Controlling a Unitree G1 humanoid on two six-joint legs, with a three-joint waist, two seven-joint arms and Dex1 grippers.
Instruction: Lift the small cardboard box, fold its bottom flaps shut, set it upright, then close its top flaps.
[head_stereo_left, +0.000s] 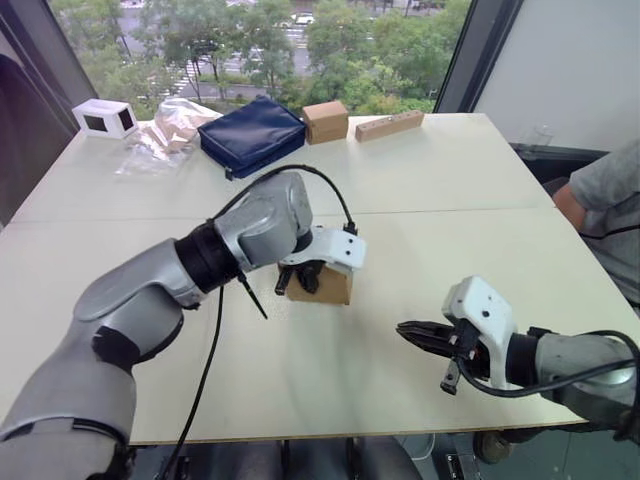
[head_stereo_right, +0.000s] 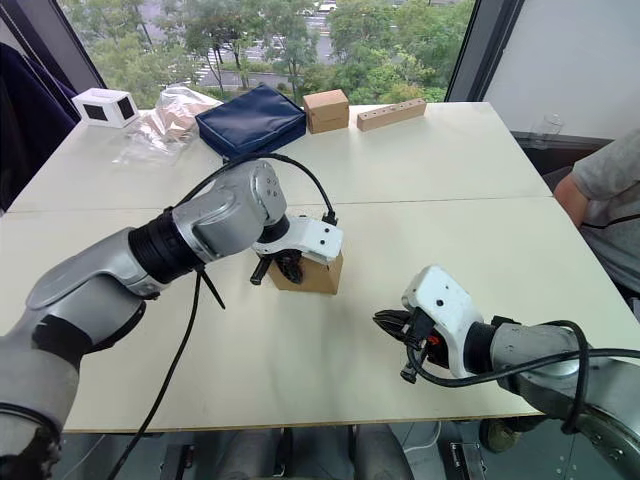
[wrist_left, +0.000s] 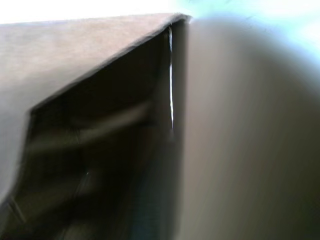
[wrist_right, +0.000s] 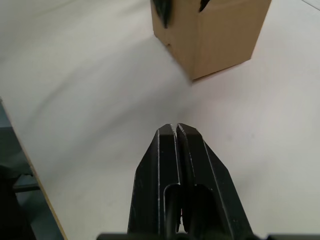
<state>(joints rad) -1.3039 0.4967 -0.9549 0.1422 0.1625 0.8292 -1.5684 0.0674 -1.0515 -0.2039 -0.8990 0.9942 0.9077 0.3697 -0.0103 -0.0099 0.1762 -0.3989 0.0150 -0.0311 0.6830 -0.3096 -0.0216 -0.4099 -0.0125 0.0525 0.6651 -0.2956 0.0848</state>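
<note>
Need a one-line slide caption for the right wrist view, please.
Shut right gripper hovers over the table, aimed at the small cardboard box.

Silver arms, black cables, white wrists, black claws.

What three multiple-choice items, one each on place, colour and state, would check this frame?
1. Where is the small plain brown cardboard box?
A. on the white table, under the left gripper
B. on the floor
C. on the dark blue fabric pouch

2. What colour is that pouch?
A. red
B. dark blue
C. green

3. How are the right gripper's fingers?
A. spread wide
B. around the box
C. shut, holding nothing

1 A: box rests on the tabletop. 2 B: navy fabric. 3 C: fingertips meet in the right wrist view.
</note>
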